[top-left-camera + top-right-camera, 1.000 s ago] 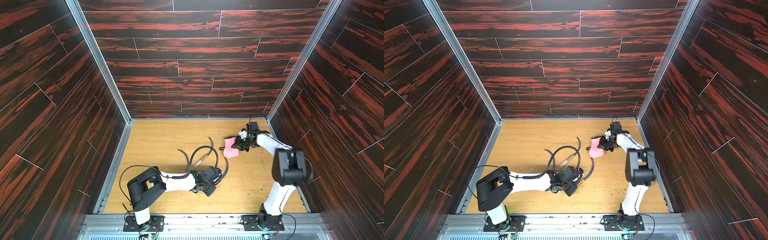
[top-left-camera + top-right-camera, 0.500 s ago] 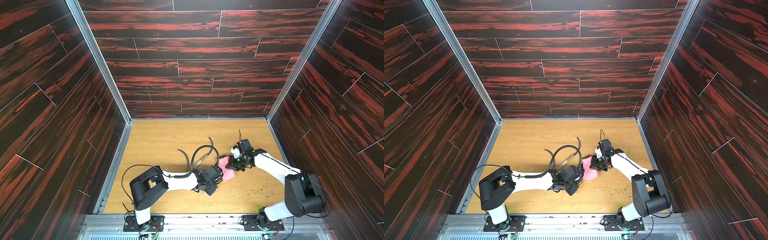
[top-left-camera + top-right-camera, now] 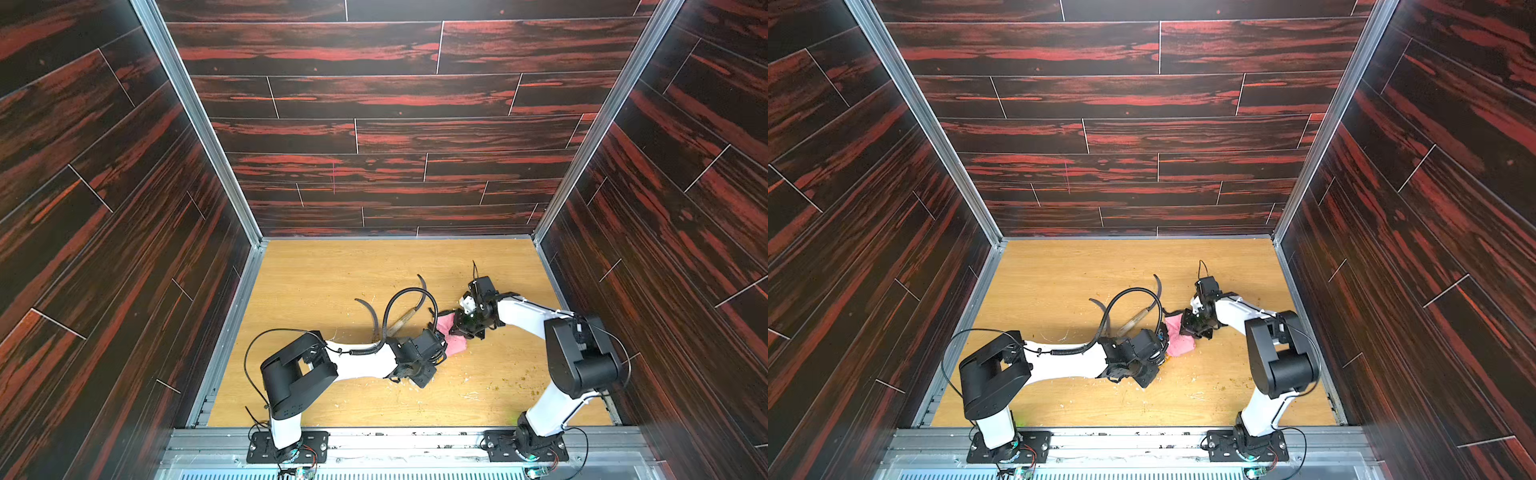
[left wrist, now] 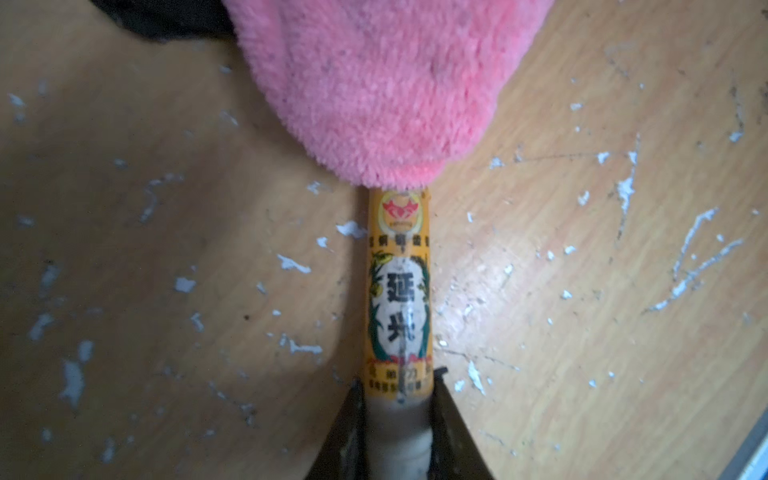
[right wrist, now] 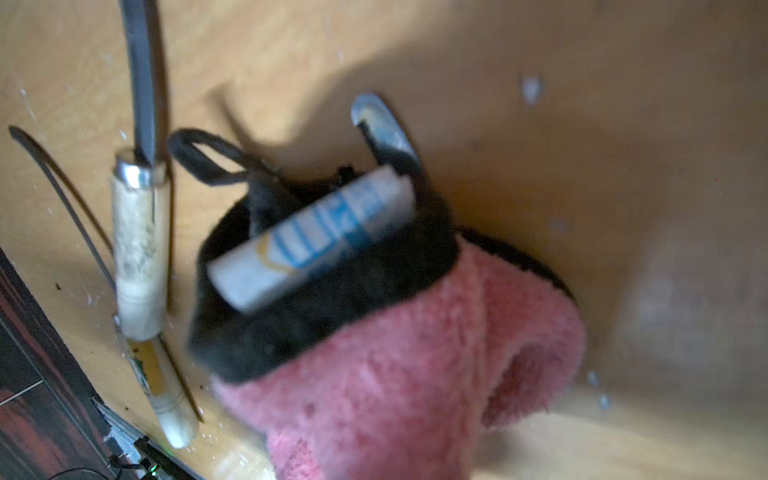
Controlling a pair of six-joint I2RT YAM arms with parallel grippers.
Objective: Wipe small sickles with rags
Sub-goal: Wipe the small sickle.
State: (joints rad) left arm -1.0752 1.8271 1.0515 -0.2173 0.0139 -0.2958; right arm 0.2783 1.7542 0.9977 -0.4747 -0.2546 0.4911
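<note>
Since a second ago, your right gripper, closed on the pink rag, has carried it from farther back on the table onto the sickle that your left gripper clamps by its handle. The rag hides that sickle's blade, and the right wrist view is too blurred to show its grip.

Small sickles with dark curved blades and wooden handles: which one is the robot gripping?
The yellow-labelled sickle clamped in the left gripper, its blade end under the pink fluffy cloth; the other two lie loose.
</note>
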